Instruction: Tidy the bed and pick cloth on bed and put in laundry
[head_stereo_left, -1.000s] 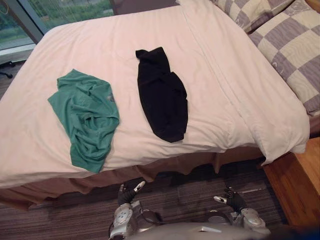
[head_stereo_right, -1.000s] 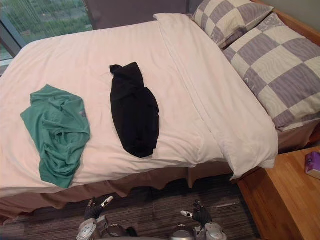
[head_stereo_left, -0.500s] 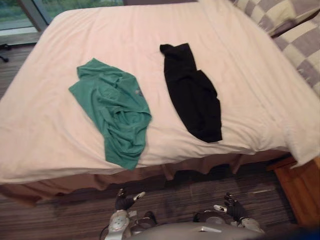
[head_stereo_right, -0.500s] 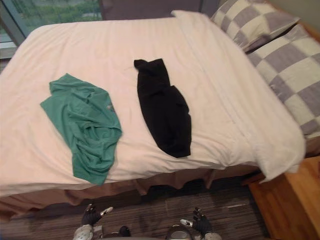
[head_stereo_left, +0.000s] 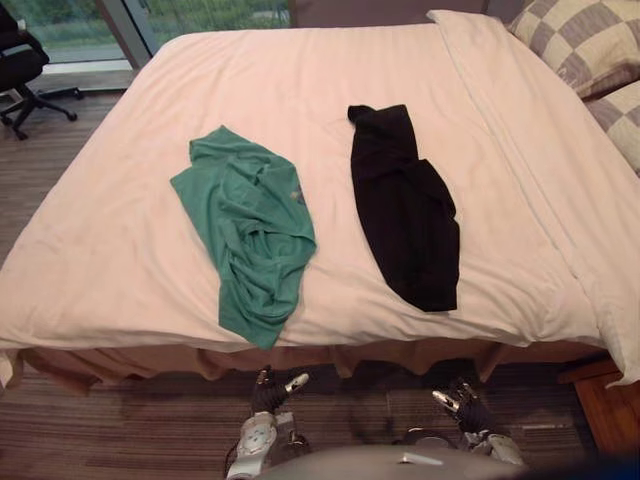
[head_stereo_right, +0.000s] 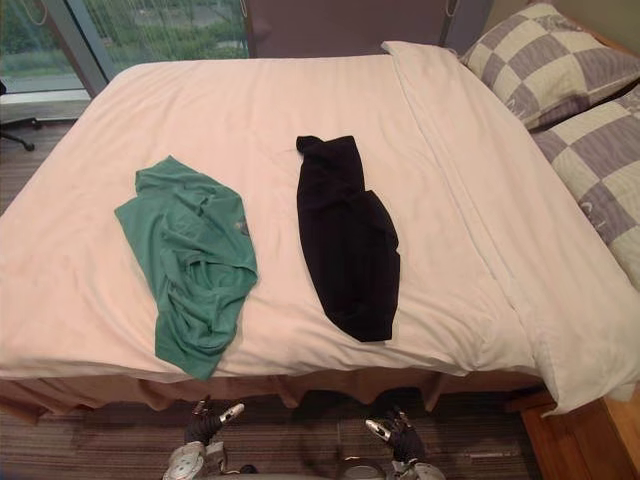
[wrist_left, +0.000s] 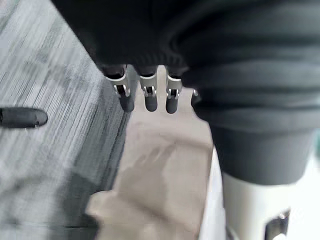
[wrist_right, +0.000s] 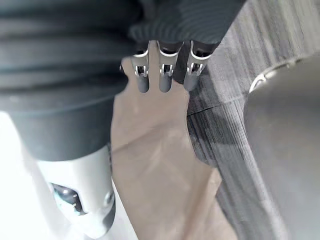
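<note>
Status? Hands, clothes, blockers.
Left hand, right hand open, empty, low before bed. Green cloth, black cloth lie on bed, untouched. Nothing blocking reach.

- Two checked pillows (head_stereo_right: 545, 62): you had them touching, far right.
- Black office chair (head_stereo_left: 20, 62): stood on wheels, far left.
- Window (head_stereo_right: 160, 25): greenery showed beyond.
- Striped carpet (head_stereo_left: 120, 420): lay nearest you.
- Wooden surface (head_stereo_right: 585, 440): sat at your lower right.

Head stereo pair looked steeply down from the side of the wide cream-covered bed (head_stereo_left: 120, 260). Both eyes shared the crumpled green shirt (head_stereo_left: 250, 235) and the long black garment (head_stereo_right: 347, 235). The right eye took in more of the grey-and-cream checked pillows (head_stereo_right: 545, 60). Wrist cameras sat very close, sighting along the left hand (wrist_left: 150, 97) and right hand (wrist_right: 164, 75) toward the tan bed skirt (wrist_left: 160, 165) and grey striped carpet (wrist_right: 235, 115).
</note>
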